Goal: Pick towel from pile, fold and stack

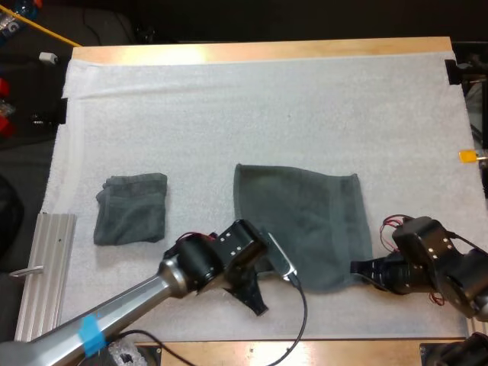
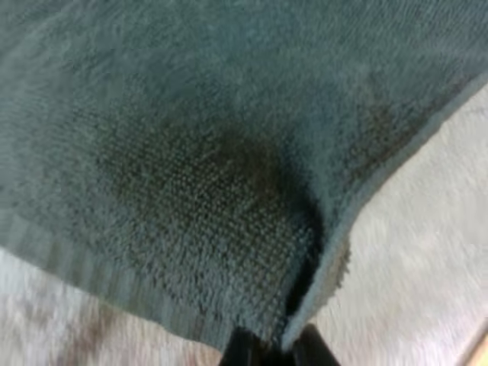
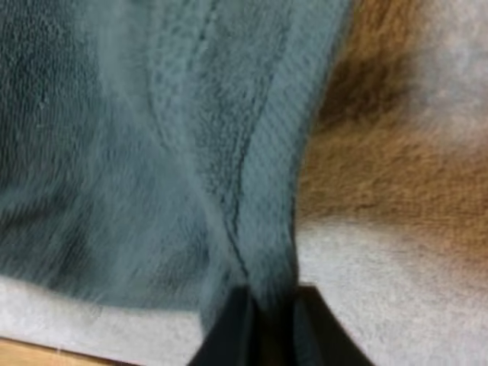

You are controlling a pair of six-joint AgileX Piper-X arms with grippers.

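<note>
On white mat (image 1: 267,107), left jaws and right jaws clench near corners of towel (image 1: 305,217).

L arm (image 1: 122,309): smooth silver-grey metal tube, round in section, w/ a blue tape band (image 1: 90,335) wrapped round it. Toward the tip it widens into a chunky blk wrist block (image 1: 225,255), boxy w/ rounded edges and a few small pale screw heads on top. R arm (image 1: 446,267): all blk, bulky rounded housings, slightly glossy, also dotted w/ small pale screws. L claw (image 2: 271,351): two blk fingers, matte, narrow at the tips. R claw (image 3: 267,324): same type, two blk fingers, approx. wedge-shaped.
</note>
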